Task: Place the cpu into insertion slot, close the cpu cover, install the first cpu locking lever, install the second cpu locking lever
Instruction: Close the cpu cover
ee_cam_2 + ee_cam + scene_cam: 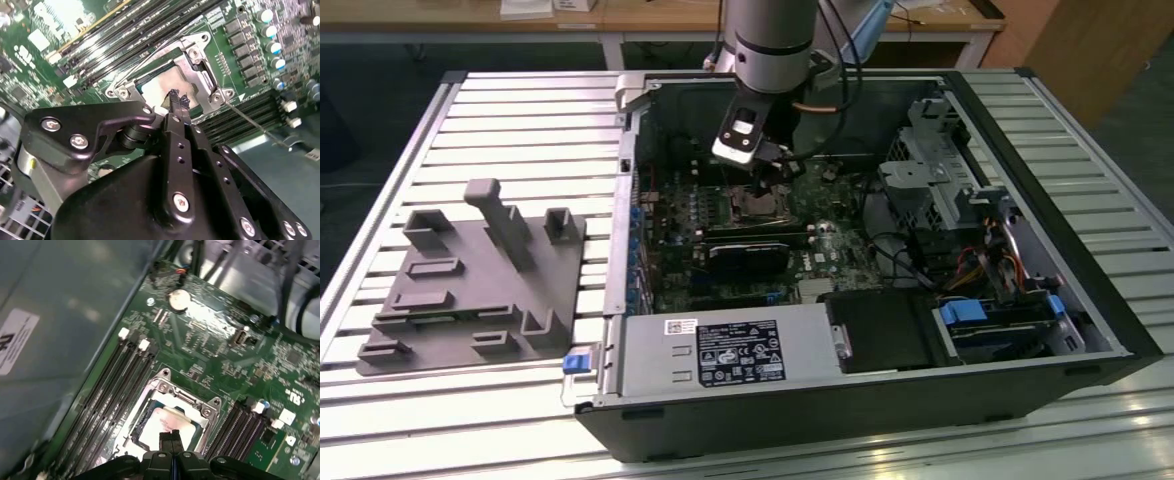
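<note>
Gripper nearest lens: fingers pressed together, nothing seen between them, tips just over cpu edge; contact unclear. Cpu lies flat in insertion slot, silvery top up. It is square, so no long axis; sides parallel to slot rim. Cpu cover apparently down, framing cpu top. Thin locking lever angles away from socket corner across memory slots. Farther out, computer case on slatted table.

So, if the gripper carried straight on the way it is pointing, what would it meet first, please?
Probably the cpu, exposed inside the cpu cover; depth is unclear.
</note>
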`<state>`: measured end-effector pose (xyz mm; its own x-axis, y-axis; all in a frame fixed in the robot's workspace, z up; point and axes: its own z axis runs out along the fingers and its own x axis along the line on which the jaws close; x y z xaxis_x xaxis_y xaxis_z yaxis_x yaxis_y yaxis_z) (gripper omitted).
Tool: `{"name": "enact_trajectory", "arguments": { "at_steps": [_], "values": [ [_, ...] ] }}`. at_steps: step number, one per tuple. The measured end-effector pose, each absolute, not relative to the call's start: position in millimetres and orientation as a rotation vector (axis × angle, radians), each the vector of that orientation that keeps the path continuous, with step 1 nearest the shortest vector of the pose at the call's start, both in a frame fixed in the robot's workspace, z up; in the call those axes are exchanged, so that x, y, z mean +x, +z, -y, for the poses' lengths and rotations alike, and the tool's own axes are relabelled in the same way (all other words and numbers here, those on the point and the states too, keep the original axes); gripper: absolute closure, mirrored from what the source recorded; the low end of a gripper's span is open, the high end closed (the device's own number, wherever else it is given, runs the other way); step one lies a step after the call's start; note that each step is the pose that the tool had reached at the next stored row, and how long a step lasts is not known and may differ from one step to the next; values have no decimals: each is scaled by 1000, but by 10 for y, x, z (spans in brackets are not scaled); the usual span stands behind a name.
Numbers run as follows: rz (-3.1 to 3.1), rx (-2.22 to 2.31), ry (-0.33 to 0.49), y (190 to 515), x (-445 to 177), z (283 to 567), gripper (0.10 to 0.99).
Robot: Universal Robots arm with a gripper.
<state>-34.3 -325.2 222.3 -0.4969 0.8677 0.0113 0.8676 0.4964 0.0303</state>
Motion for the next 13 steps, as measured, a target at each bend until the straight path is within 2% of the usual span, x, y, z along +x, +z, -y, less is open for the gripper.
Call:
{"name": "enact_trajectory", "arguments": {
  "at_steps": [13],
  "values": [
    [-2882, 1245, 50, 2201, -343, 3252, 980]
  ]
}}
